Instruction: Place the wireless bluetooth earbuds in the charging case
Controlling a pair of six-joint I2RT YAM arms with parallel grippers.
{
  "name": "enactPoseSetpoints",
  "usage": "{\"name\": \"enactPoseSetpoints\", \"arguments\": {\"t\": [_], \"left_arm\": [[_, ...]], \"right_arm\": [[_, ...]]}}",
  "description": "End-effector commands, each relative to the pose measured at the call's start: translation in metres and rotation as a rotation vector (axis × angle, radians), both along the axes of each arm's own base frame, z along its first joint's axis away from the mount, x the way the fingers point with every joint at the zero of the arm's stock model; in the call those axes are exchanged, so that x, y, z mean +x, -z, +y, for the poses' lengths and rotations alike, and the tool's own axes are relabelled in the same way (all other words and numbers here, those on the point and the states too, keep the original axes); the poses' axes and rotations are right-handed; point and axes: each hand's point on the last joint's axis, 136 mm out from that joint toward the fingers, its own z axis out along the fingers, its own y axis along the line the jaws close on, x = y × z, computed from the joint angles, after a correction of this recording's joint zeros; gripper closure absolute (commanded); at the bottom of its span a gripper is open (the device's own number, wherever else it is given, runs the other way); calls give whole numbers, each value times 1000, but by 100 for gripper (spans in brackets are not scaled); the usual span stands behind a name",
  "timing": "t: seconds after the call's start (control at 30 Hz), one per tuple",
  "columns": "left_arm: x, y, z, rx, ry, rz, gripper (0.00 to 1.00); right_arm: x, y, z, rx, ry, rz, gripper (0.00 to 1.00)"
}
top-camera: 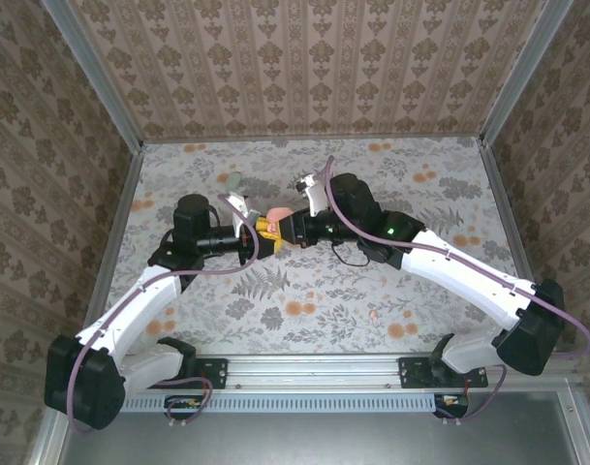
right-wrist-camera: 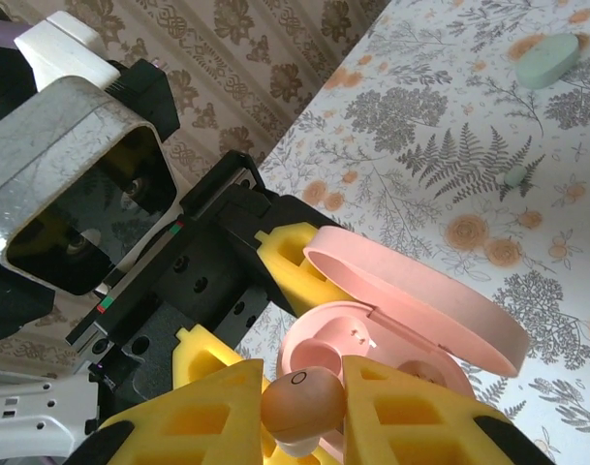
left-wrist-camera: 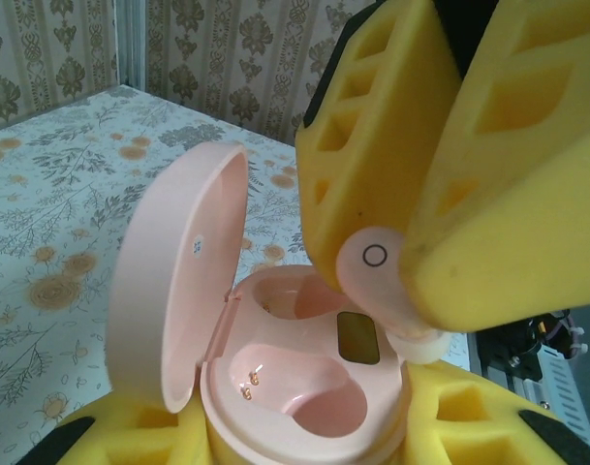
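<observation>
**Earbud [right-wrist-camera: 299, 397] poised over case [right-wrist-camera: 372, 334]**

Your R gripper [right-wrist-camera: 304, 412] pinches the earbud just above an empty well [left-wrist-camera: 319, 412], ready to drop in. L gripper [left-wrist-camera: 304, 441] is clamped on the case, lid [left-wrist-camera: 178, 291] up, giving you a steady target. Green case [right-wrist-camera: 548, 58] lies beyond on table [right-wrist-camera: 566, 291].

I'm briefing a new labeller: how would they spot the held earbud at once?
Where both arms meet over the table, look above the open pink case. Pinched in the right tool is the earbud: pink with a ring mark, unlike the green piece lying loose.
</observation>
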Motion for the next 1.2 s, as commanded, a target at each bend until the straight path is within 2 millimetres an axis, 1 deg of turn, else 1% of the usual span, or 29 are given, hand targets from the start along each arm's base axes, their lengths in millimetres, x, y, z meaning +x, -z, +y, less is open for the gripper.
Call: {"name": "enactPoseSetpoints", "arguments": {"t": [0.0, 0.13, 0.33, 0.5, 0.63, 0.87, 0.97, 1.07, 1.17], "left_arm": [[-1, -9, -2, -23, 1, -7, 92], [0, -8, -2, -23, -5, -2, 92], [1, -7, -2, -24, -8, 2, 92], [0, -6, -2, -26, -9, 8, 92], [0, -8, -1, -27, -12, 4, 92], [1, -11, 0, -30, -24, -9, 92], [1, -12, 1, -31, -27, -12, 92], [1, -13, 1, -31, -31, -16, 92], [1, -12, 1, -29, -32, -14, 92]], "right_arm": [[3, -11, 15, 47, -33, -21, 78], [9, -9, 19, 61, -19, -20, 78], [18, 1, 19, 78, 27, -17, 78], [21, 2, 19, 85, 44, -34, 78], [17, 7, 20, 69, 21, -41, 78], [7, 32, 17, 0, -7, -34, 77], [6, 39, 14, -23, -3, -29, 74], [5, 43, 12, -37, 2, -34, 74], [6, 43, 10, -40, 9, -44, 73]]}}
